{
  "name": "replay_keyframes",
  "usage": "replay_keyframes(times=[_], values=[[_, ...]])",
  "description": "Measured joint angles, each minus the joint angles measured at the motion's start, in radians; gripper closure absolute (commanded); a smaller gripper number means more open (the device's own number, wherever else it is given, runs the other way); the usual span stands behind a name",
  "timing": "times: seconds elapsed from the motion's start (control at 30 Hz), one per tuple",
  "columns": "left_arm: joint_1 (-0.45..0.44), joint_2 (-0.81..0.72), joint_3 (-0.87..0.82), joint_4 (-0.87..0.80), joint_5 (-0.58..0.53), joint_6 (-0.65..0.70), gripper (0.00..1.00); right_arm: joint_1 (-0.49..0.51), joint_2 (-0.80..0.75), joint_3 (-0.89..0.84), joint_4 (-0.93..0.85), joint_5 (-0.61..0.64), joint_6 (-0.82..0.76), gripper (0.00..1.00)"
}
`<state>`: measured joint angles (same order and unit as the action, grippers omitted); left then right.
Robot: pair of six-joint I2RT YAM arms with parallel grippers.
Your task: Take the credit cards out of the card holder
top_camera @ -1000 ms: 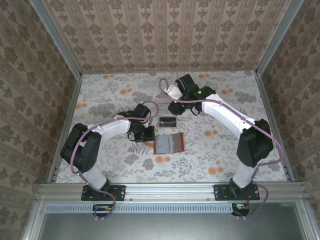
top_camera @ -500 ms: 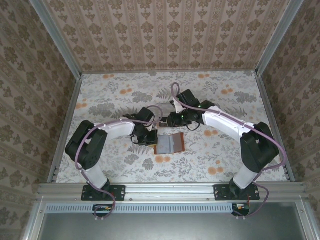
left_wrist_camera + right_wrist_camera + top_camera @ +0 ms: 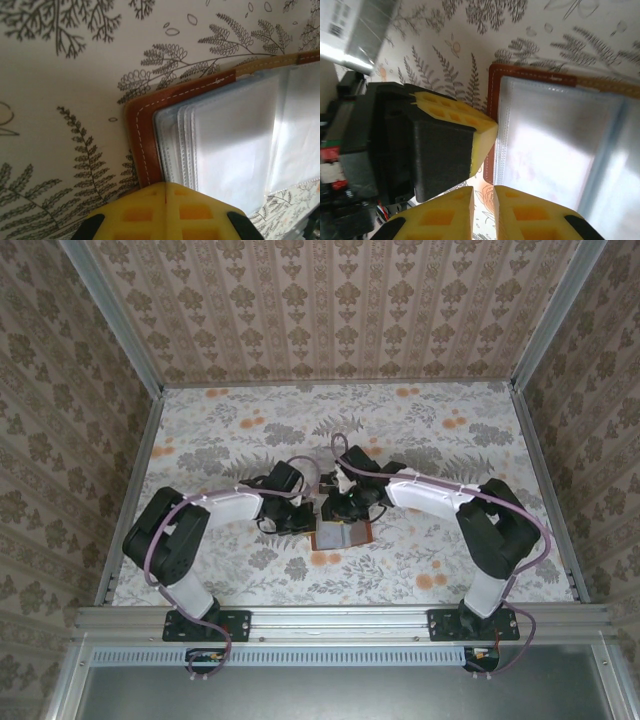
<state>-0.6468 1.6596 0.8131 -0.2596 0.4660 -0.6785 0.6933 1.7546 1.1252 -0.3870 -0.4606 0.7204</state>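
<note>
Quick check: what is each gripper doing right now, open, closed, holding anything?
Left gripper: closed, nothing between the fingers, tips at the card holder's edge.
Right gripper: slightly open, narrow gap, holding nothing.

left arm (image 3: 228, 504) and right arm (image 3: 428, 490): white shells between black joints, a purple cable (image 3: 150, 562) looping along each, black base plates (image 3: 207, 625) bolted to a grey rail (image 3: 340, 621) at the near edge. left gripper (image 3: 165, 187) and right gripper (image 3: 483, 194): yellow fingers (image 3: 530, 216) with square recesses
</note>
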Motion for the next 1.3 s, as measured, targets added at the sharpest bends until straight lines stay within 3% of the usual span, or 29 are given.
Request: replay_keyframes(times=[0.47, 1.07, 1.3], values=[[0.009, -0.019, -0.075, 0.117, 0.066, -0.056, 0.93, 0.059, 0.102, 0.014, -0.013, 0.038, 0.042, 0.82], [0.019, -0.019, -0.080, 0.124, 0.077, -0.055, 0.93, 0.082, 0.115, 0.108, -0.227, 0.257, -0.031, 0.54], [0.020, -0.019, -0.080, 0.122, 0.078, -0.051, 0.93, 0.091, 0.115, 0.139, -0.331, 0.358, -0.060, 0.52]])
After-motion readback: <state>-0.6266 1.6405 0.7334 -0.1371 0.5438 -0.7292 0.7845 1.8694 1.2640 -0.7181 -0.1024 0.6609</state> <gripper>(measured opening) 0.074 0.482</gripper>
